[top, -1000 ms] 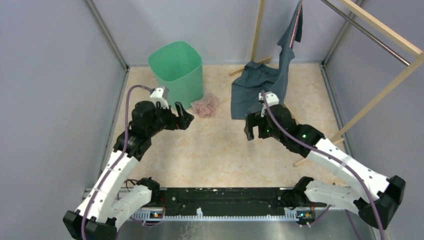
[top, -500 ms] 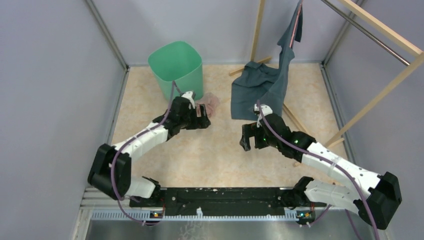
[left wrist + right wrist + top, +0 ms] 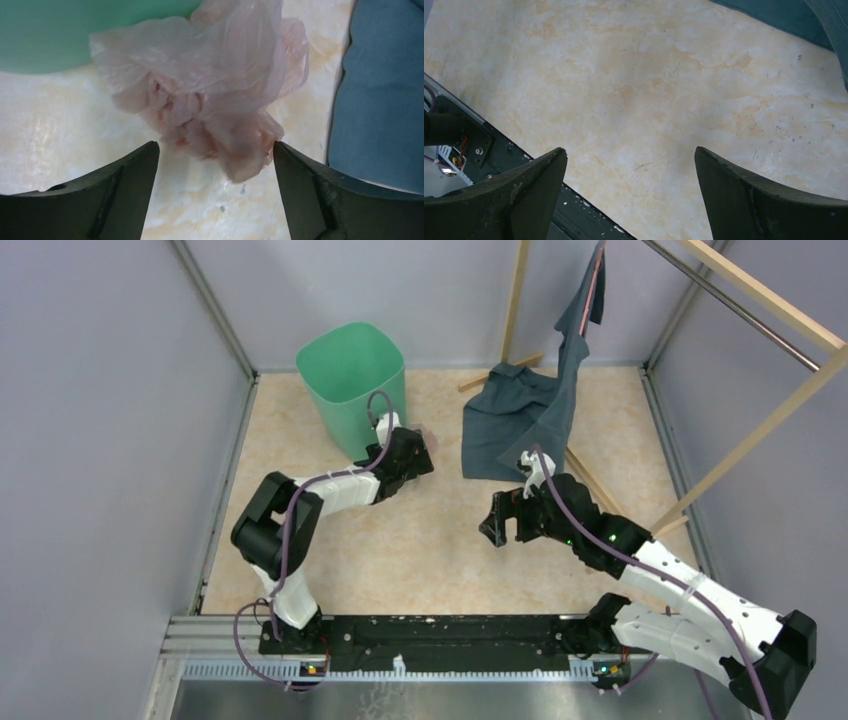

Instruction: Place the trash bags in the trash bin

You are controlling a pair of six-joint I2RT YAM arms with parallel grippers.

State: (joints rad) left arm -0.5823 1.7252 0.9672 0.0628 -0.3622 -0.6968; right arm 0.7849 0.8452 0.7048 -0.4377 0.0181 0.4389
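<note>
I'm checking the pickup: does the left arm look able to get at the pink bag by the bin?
Probably yes: the open left end effector sits right at the pink bag, and nothing lies between them.

One mint-green trash bin (image 3: 352, 380), one crumpled pale-pink trash bag (image 3: 210, 95) and one dark blue-grey garment (image 3: 520, 420) share a single marble-patterned tabletop (image 3: 430, 540). Two robot arms are in the picture, the left arm (image 3: 335, 490) and the right arm (image 3: 680, 575), each ending in one gripper, for two in all: the left gripper (image 3: 215, 150) and the right gripper (image 3: 630, 155). Each wrist view shows two dark fingers (image 3: 125, 185), four altogether. Two purple cables (image 3: 289, 540) are visible, one per arm. One wooden rack (image 3: 760, 430) of pale bars and one grey rod (image 3: 735, 308) complete the count.
</note>
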